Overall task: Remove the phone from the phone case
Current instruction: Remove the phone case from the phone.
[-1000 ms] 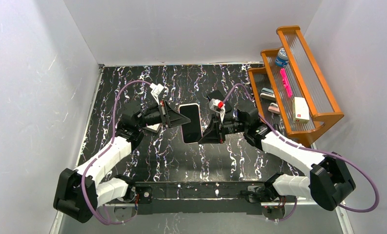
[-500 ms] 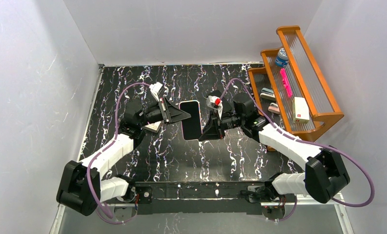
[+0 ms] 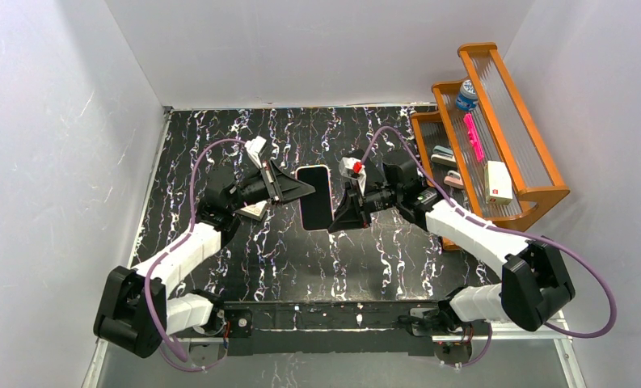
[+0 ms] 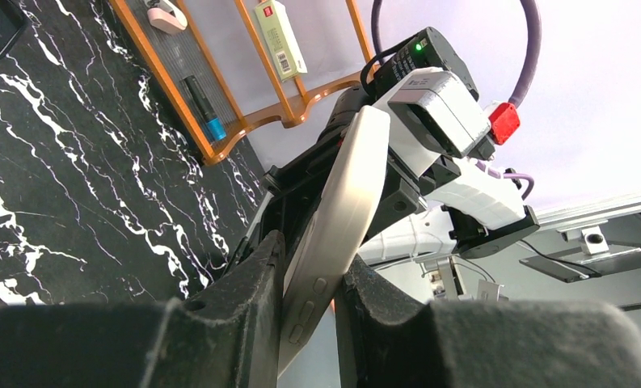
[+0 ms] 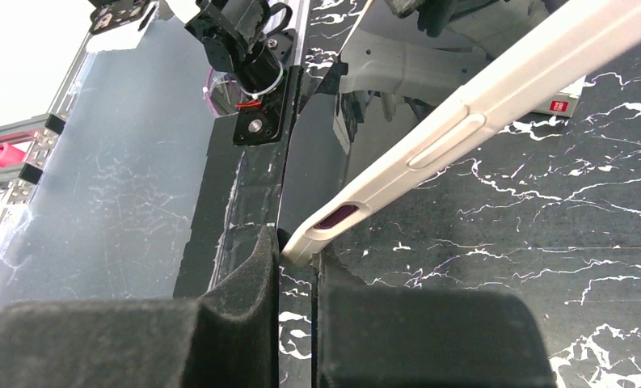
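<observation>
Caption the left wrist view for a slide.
Left gripper pinches the button edge of the cream plastic phone case held above the black marble-patterned table.

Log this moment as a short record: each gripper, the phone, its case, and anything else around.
left gripper: shut on the long, buttoned edge of the case
right gripper: shut on a corner of the case
phone: inside the case, held tilted off the table
task: phone not yet out
elsewhere: wooden rack at the right, holding small items
</observation>
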Tool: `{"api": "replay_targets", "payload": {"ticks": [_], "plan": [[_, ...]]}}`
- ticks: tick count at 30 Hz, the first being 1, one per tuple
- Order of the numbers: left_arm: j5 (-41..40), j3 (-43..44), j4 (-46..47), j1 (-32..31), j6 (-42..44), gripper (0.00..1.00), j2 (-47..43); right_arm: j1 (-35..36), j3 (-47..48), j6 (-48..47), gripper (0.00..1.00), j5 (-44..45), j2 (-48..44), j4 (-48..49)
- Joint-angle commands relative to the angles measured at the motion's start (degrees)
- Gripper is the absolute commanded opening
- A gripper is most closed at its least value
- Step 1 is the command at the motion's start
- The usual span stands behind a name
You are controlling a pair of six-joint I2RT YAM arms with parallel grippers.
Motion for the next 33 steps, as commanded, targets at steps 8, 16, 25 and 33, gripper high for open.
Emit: {"api": "replay_targets", "payload": {"ticks": [8, 16, 25, 33], "plan": [[-4.7, -2.2, -1.0, -0.4, 2.7, 0.07, -4.0, 0.5, 3.4, 16.6, 0.01, -2.3, 0.1, 26.5], [-1.7, -3.2, 2.9, -0.3, 5.5, 0.29, -4.9, 0.4, 4.2, 31.2, 0.01, -3.3, 2.6, 35.7], [-1.4, -3.4, 4.7, -0.3, 4.0, 0.00, -5.6, 0.4, 3.7, 32.1, 0.01, -4.1, 3.8, 36.9], [-2.8, -3.5, 5.1, -0.3, -1.5, 0.00, -3.8, 0.5, 1.8, 21.7, 0.07, -10.0, 1.4, 34.9]]}}
